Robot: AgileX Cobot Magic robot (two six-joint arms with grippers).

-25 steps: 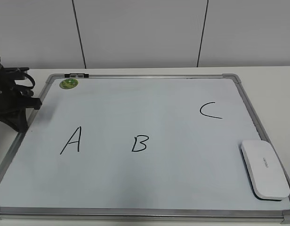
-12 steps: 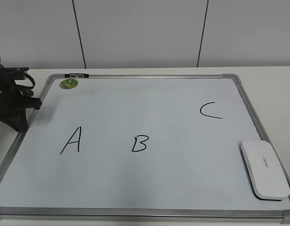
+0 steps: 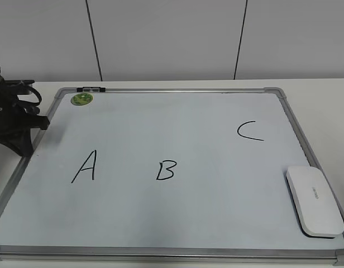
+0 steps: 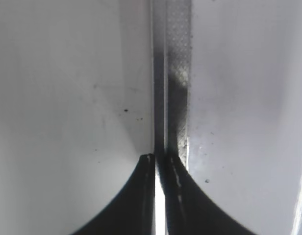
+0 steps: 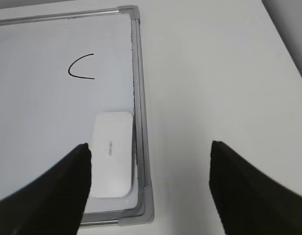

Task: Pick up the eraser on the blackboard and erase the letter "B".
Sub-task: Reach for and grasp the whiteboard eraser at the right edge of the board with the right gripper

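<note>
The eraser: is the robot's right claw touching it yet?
Apart. The right wrist view shows the right gripper open, hanging above the table, with the eraser lying untouched on the blackboard beyond its left finger.

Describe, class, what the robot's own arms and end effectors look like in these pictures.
The left arm is matt black and angular, with looped black cables. Its end effector shows two dark, curved fingers with thin bright inner edges. The right end effector shows two broad, black, tapering fingers. No markings show.

eraser [image 3: 315,201] lettering too small to read, left tool [image 4: 161,159] tips blurred, blackboard [image 3: 177,254] corners cropped
</note>
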